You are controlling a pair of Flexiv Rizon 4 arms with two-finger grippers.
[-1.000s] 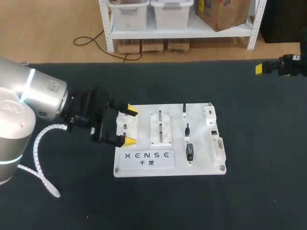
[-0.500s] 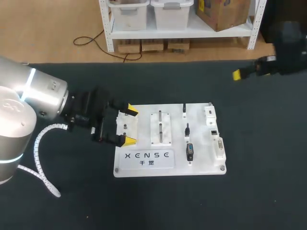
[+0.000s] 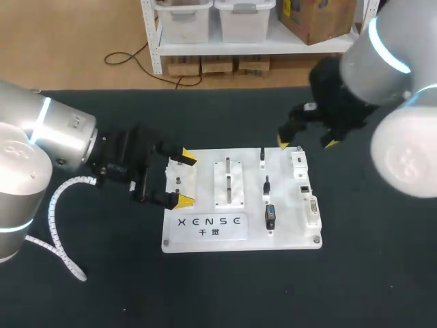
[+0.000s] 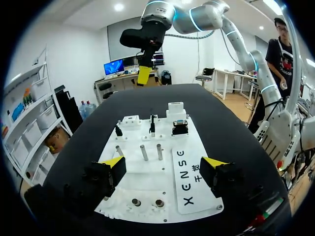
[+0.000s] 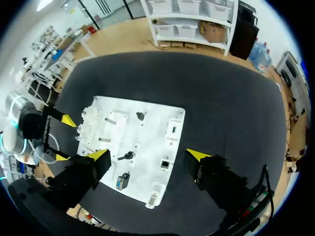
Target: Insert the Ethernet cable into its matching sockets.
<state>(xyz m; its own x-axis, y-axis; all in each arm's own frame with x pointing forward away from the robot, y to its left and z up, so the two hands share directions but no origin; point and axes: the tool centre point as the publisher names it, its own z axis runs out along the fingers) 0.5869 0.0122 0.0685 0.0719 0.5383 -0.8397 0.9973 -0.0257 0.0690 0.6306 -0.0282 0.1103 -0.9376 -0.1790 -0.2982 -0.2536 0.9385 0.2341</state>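
Right gripper (image 3: 306, 142), spread apart and apparently empty, is swinging in toward the far corner of the white board (image 3: 287, 219), so insertion is only starting.

The left gripper (image 3: 186, 179) stands with its jaws wide apart at one end of the white board (image 3: 205, 239), and a raised block (image 3: 179, 182) with short metal pegs lies between them. The right gripper (image 3: 306, 143) hangs spread open above the opposite end. A small white socket block (image 3: 298, 159) sits just under its jaws. Black connectors (image 3: 270, 216) stand on the board between the two grippers.
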